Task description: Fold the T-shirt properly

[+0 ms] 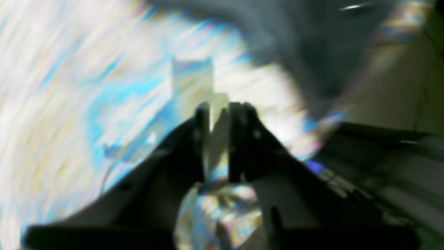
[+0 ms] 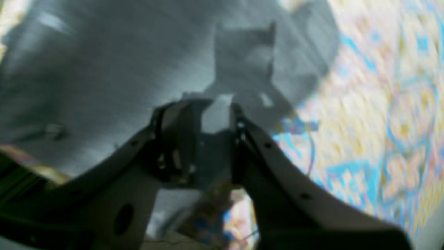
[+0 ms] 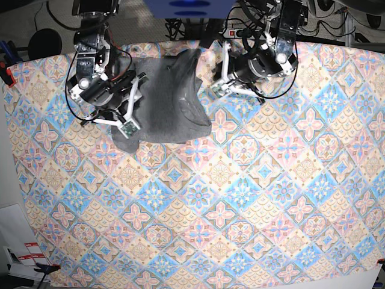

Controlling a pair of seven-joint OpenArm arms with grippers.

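Patterned tile cloth (image 3: 240,198) in blue, pink and cream covers the whole counter; cables and robot bases crowd the far edge.

T-shirt (image 3: 168,102), plain grey, lies at the far edge of the counter, on the base view's left of centre, between the two arms. It looks partly folded: a compact, roughly rectangular bundle with one side curving, edges uneven, a flap poking out at the near-left corner. Not a neat finished fold as far as I can judge; at least one more fold and some squaring up seem left.

Right end effector (image 2: 215,121) sits at the shirt's left edge in the base view, over grey fabric. Wrist view is blurred, but the jaws stand close together and read as closed. Whether any fabric is pinched between them I can't tell; a pale patch shows between the tips, unclear what it is.

Left end effector (image 1: 218,114) hangs over the patterned cloth just beside the shirt's other edge, grey fabric visible at the top of its wrist view. Heavy motion blur; the jaws stand near each other with a narrow gap, nothing visibly gripped. Fully closed or not, I can't tell.

Judgement: mid-task, first folds done, both arms near the shirt's edges.
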